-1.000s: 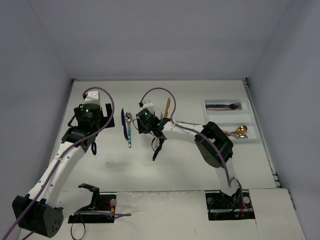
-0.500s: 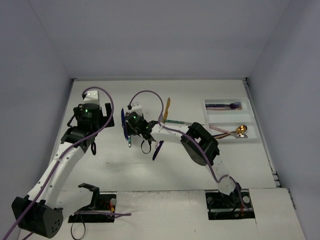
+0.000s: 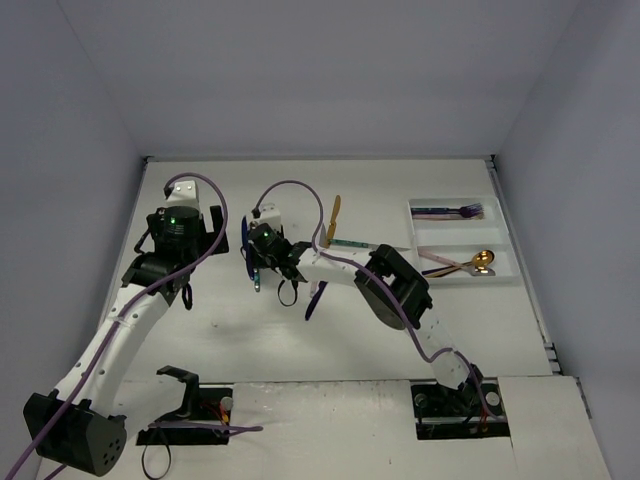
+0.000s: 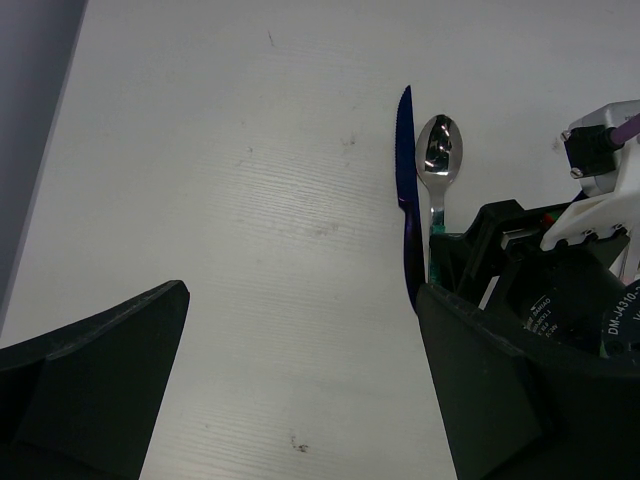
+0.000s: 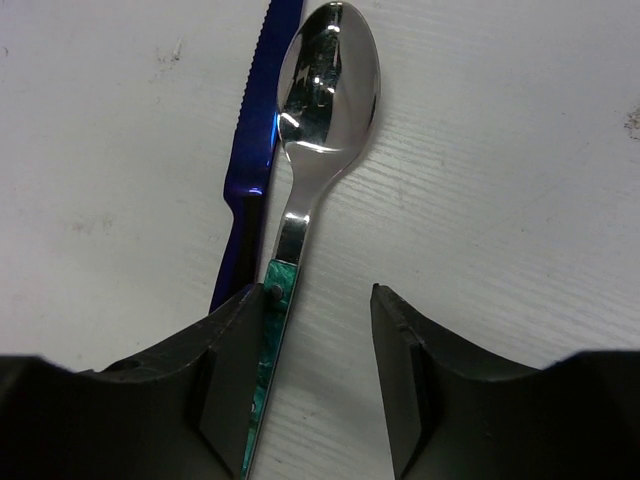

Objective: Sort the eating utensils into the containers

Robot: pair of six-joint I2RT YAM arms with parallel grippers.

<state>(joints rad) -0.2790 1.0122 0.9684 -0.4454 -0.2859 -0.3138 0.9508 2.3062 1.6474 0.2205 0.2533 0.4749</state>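
White table [image 3: 520, 330], pale grey walls [image 3: 320, 80] on 3 sides. Right gripper [image 5: 313, 295] is low over the silver spoon [image 5: 318, 110], left of table centre. Its fingers are apart and hold nothing. The spoon lies flat with its bowl pointing away. Its teal handle runs in between the fingers but sits hard up against 1 of them, not centred. Blue knife [image 5: 255, 150] lies parallel, just beside the spoon, on that same finger's side.

Risks as I read it:
1. That finger looks to sit over or on the knife. If it closes here it may pinch both, or drag the knife along.
2. With the handle off-centre, closing would shove the spoon sideways before it clamps. It's thin, slick metal and could pivot or slip out on the lift.
3. Left gripper [image 4: 302, 290] hovers wide open and empty, just beside the right wrist. A sideways move by either arm could clip the other.

Room: the spoon is well clear of every table edge, with open table on the near side. Tray [image 3: 450, 235] sits near the right edge, with a purple fork [image 3: 462, 211] in its far compartment and a gold spoon [image 3: 482, 260] in the near compartment. A straight run there crosses the gold utensil [image 3: 336, 213] and the teal utensil [image 3: 350, 243]. A purple utensil [image 3: 314, 300] lies by the right forearm. I'd lift high before traversing.
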